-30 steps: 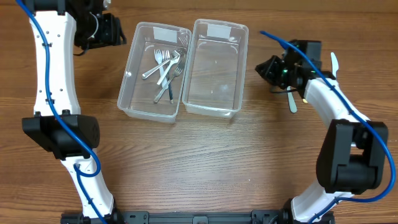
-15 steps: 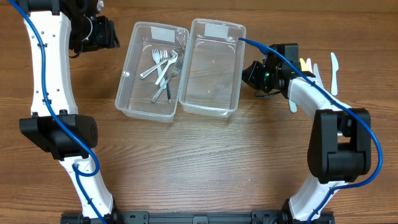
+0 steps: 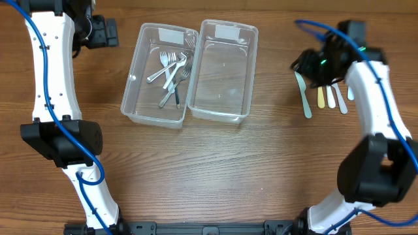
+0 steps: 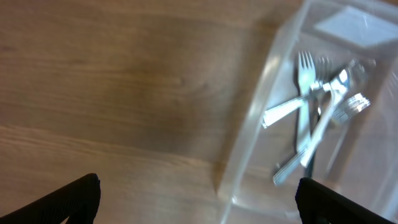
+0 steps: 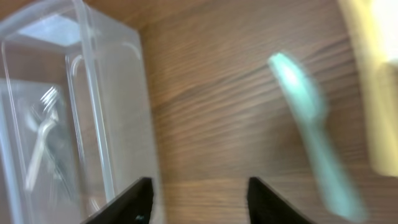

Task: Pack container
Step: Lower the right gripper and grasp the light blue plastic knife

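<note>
Wood-grain table (image 3: 215, 163) carries two clear containers touching side by side. The left container (image 3: 132, 98) holds metal forks (image 3: 173, 72); the right container (image 3: 222, 91) stands beside it. The right claw (image 5: 199, 202) hangs open, gripping nothing, near a green plastic utensil (image 3: 304, 98). The left claw (image 4: 196, 199) is spread wide, also gripping nothing.

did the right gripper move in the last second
Yes. In the overhead view the right gripper has swung right, away from the empty container it was beside, and now sits over the plastic cutlery.
</note>
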Available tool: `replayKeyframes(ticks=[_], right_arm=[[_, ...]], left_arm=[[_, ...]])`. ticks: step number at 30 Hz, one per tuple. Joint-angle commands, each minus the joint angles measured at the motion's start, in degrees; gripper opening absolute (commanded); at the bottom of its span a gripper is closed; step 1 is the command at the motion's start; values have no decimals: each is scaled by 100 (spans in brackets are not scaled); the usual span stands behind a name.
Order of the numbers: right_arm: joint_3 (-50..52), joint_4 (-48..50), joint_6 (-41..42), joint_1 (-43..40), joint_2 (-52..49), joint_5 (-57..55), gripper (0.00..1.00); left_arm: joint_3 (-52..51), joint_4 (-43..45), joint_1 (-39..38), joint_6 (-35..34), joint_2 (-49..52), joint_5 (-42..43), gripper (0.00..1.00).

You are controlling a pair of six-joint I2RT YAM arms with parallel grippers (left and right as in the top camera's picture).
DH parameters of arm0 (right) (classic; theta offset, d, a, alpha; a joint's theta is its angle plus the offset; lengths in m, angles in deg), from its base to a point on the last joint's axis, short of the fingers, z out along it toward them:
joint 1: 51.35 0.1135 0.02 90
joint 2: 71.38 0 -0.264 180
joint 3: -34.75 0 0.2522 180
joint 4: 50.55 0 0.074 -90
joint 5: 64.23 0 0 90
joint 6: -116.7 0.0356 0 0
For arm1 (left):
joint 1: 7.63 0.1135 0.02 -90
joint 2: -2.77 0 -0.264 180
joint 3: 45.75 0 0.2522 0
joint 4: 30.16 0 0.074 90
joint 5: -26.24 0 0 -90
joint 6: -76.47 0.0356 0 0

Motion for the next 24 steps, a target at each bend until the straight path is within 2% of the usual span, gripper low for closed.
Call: replayKeyframes(ticks=[1,5,8,13,24], right_arm=[[-321,-470,-636,57,208,-791,63],[-282,-621,-643,57,199,-1200,68],[-282,-599,-1285,57,199,-1340,77],[-251,-514,-1904,55,199,-1425,77],[719,199,-1895,-22,192,-1423,73]], left_arm=[[48,214,48,-98,0,-352,100],[48,387,48,-98,0,-352,100],[48,603,48,-131,0,-264,100],[48,688,48,-127,0,-267,100],[48,688,48,-127,0,-267,100]])
